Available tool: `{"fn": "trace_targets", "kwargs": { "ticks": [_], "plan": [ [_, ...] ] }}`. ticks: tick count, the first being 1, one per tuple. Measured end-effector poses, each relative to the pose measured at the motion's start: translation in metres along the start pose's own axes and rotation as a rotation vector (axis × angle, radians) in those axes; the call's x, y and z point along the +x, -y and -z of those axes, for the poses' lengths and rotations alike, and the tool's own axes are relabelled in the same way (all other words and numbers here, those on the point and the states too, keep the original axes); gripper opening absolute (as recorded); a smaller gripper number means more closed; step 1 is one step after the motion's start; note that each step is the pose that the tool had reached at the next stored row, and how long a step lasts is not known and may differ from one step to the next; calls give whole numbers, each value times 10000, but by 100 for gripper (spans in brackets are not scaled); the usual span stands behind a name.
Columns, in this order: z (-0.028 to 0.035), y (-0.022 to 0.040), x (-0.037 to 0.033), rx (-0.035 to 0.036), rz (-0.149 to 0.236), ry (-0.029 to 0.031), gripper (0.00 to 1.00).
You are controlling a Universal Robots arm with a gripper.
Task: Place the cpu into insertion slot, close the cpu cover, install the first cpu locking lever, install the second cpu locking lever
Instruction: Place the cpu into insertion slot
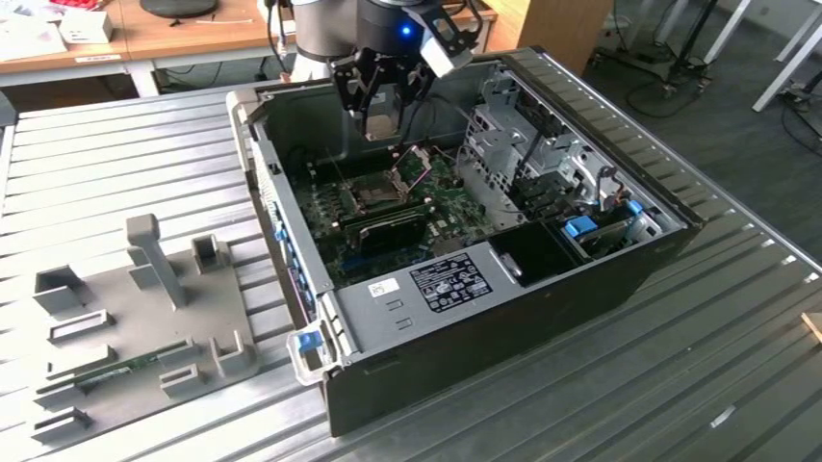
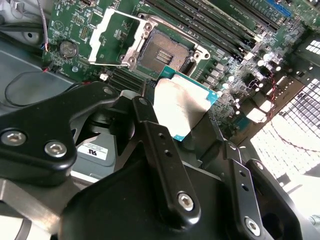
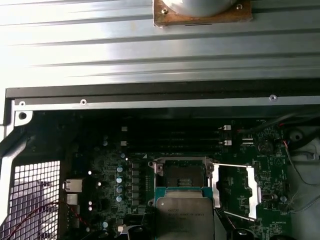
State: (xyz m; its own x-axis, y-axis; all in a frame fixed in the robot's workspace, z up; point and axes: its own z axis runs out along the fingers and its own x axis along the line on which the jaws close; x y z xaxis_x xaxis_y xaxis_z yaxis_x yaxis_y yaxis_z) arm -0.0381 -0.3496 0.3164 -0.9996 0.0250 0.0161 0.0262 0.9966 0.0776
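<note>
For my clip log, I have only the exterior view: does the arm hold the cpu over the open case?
Observer: Yes. In the second wrist view, the cpu is clamped between the fingers, above the board and not seated.
Operator: Is the slot free?
Observer: Yes. The slot is bare, and its dark centre shows in both wrist views.
Operator: And the cover?
Observer: The cover is swung open to one side of the slot.
</note>
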Motion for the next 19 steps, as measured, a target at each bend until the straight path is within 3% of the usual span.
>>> {"fn": "trace_targets", "kwargs": {
  "ticks": [11, 19],
  "plan": [
    [-23, 2, 0, 0, 0, 2, 54],
    [-79, 6, -1, 1, 0, 1, 54]
  ]
}}
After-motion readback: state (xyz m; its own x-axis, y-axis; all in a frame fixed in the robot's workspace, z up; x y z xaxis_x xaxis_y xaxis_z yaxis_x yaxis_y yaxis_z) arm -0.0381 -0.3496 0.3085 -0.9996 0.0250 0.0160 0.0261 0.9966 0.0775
